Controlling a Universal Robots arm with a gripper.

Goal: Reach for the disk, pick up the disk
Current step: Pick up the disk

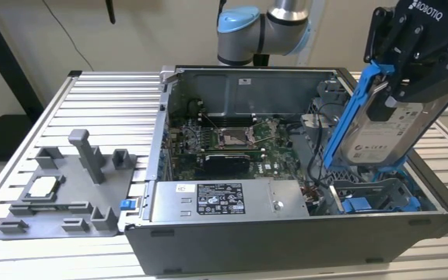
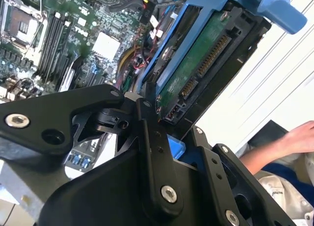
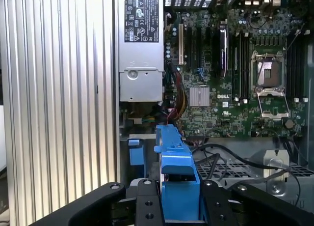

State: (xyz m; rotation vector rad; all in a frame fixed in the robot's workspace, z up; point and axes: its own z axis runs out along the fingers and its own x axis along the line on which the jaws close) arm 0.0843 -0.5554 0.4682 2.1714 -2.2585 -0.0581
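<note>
Gripping the disk (image 1: 380, 131) by its upper end, my fingers (image 1: 399, 96) are clamped on its blue frame; it hangs tilted, lifted above the drive bay (image 1: 380, 195) at the exterior view's right of the open computer case (image 1: 286, 233); the motherboard (image 3: 235, 88) lies below.

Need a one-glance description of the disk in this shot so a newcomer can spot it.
Start at the open computer case on the slatted table. At the exterior view's right, over the case's blue drive bay, the black gripper holds the disk lifted, nearly on end. It is the flat silver slab with a white label and blue frame, unlike the small square chip on the grey tray.
</note>
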